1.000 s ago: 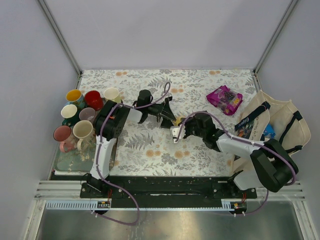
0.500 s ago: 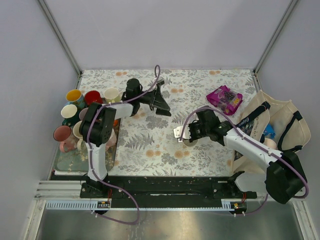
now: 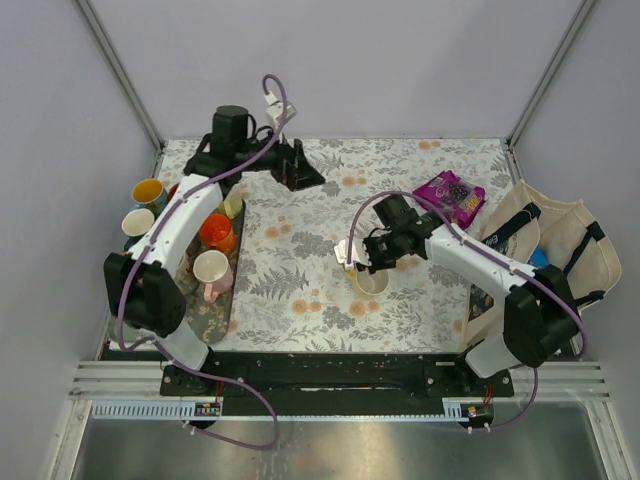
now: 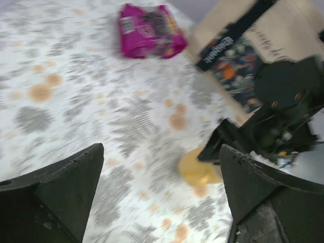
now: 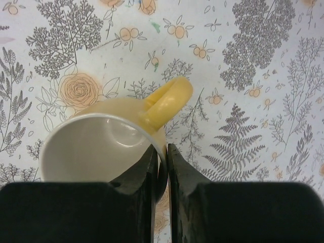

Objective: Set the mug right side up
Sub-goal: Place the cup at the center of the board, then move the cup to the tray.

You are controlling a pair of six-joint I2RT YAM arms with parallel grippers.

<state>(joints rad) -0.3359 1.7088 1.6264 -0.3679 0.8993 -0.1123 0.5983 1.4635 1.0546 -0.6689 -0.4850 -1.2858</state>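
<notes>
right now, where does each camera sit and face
Top: above, behind the robot, looking down on the table; left arm and right arm show.
Left wrist: high, far left, looking across at the yellow mug; open left gripper frames it.
Right wrist: straight down on the mug; right gripper pinches its rim.
Shared: the mug.

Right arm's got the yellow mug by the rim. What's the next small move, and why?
Probably open the right gripper and release: the yellow mug already sits mouth-up, apparently on the table, with the jaws pinching its rim beside the handle.
</notes>
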